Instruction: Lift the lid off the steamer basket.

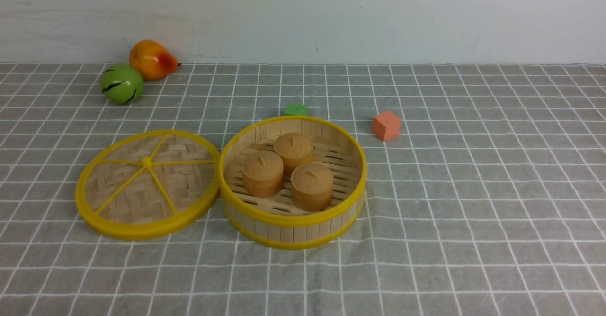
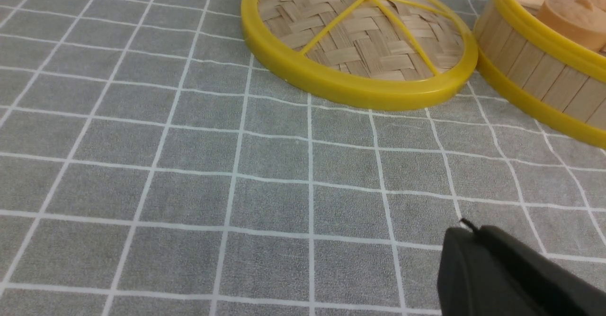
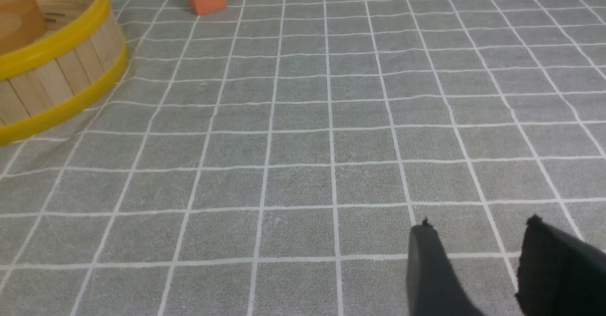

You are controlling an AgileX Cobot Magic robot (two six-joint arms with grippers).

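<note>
Only one dark finger of the left gripper (image 2: 478,254) is seen, at the lower right of the left wrist view, held low over the grey checked tablecloth (image 2: 189,188); that claw is clenched, with nothing seen in it. Two dark fingers (image 3: 428,264) of the right gripper (image 3: 478,240) are seen at the lower right of the right wrist view, set apart with bare cloth between them, so this claw is released and nothing is grasped. Neither arm is shown in the front view.

Beyond the left finger, toward the top of the left wrist view, the lid (image 2: 360,46) is laid flat on the cloth, its spokes and centre knob turned upward. Its rim is set just beside the steamer basket (image 2: 539,69) at the upper right; whether the two rims touch cannot be told.

In the front view the lid (image 1: 147,183) is placed at centre left and the uncovered steamer basket (image 1: 293,221) at the centre. Three round brown bun-like pieces (image 1: 311,186) are held inside the basket, close together. An orange cube (image 1: 386,125) is set to the upper right of the basket, and a green block (image 1: 295,109) is partly hidden behind its far rim. A green ball-shaped fruit (image 1: 121,84) and an orange pear (image 1: 152,59) are placed together at the upper left, near the wall.
</note>
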